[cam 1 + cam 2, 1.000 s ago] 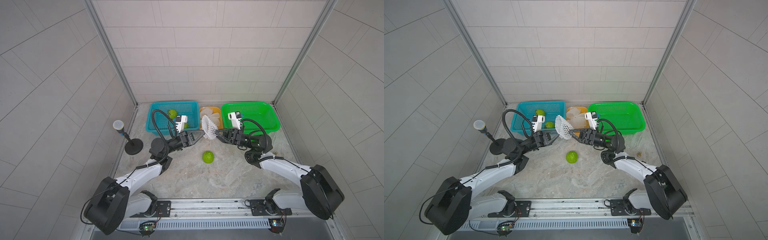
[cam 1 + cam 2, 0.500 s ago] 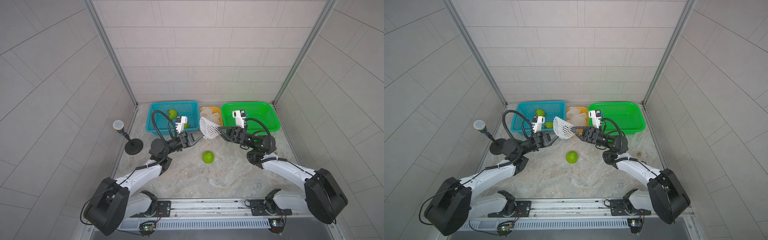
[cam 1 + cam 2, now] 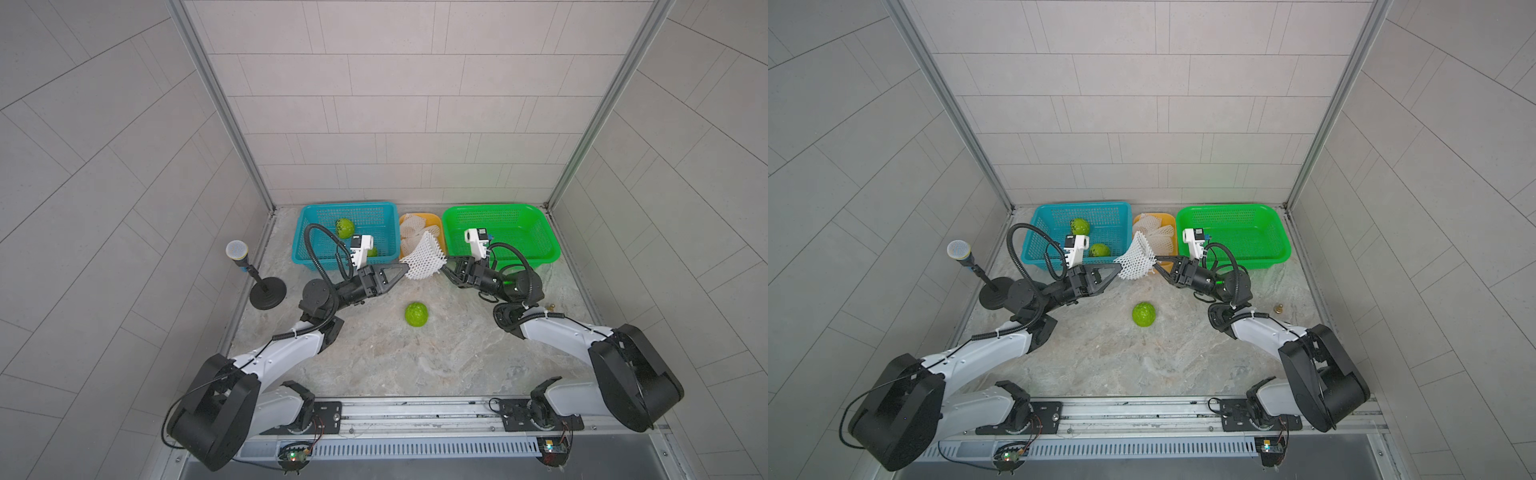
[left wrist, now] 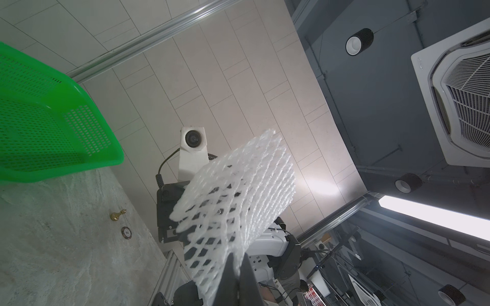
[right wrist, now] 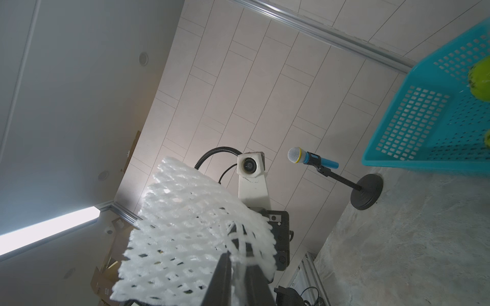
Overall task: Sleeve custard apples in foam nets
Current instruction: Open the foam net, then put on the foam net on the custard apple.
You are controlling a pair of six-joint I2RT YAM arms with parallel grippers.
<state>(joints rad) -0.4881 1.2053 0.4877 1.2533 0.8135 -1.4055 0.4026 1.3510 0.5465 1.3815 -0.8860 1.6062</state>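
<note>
Reaching inward, left gripper (image 3: 404,269), right gripper (image 3: 444,270) pinching foam net (image 3: 424,257) aloft.

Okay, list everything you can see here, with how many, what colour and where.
bumpy round custard apples: three, bright green; two in the blue basket, one loose on the table.
white foam mesh net: one, held in the air between the arms.
spare foam nets: white, in the orange tray, count unclear.
blue perforated plastic basket: one, back, left arm's side.
green perforated plastic basket: one, back, right arm's side.
orange plastic tray: one, between the baskets.
microphone on a black stand: one, table's left edge.
small brass piece: one, near the right arm.
marble-look table: one, grey.
left arm: white and black, jaws shut on the net.
right arm: same, jaws shut on its opposite edge.
</note>
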